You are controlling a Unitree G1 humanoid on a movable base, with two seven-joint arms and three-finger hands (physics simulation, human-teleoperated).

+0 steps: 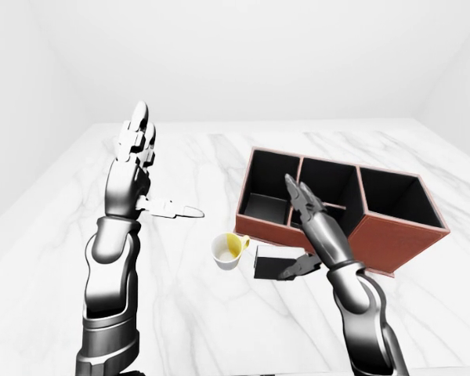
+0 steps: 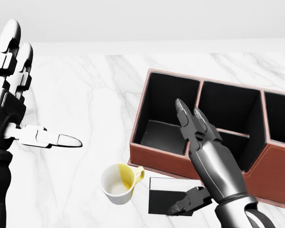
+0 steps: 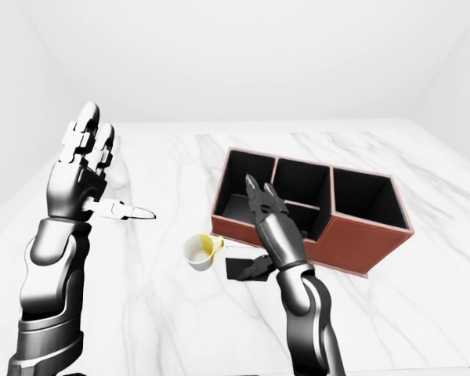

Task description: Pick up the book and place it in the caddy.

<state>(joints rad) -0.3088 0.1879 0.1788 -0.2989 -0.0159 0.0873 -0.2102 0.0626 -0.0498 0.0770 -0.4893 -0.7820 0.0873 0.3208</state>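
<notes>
A small black book lies flat on the white marble table, just below the lower wall of the red-brown caddy with black compartments. My right hand is open above the book: two fingers point up over the caddy's wall and the thumb rests at the book's right edge. My left hand is open and raised at the left, far from the book, with its thumb pointing right.
A white cup with a yellow inside and handle stands just left of the book. The caddy has several compartments and reaches to the right edge of the head view. White walls rise beyond the table.
</notes>
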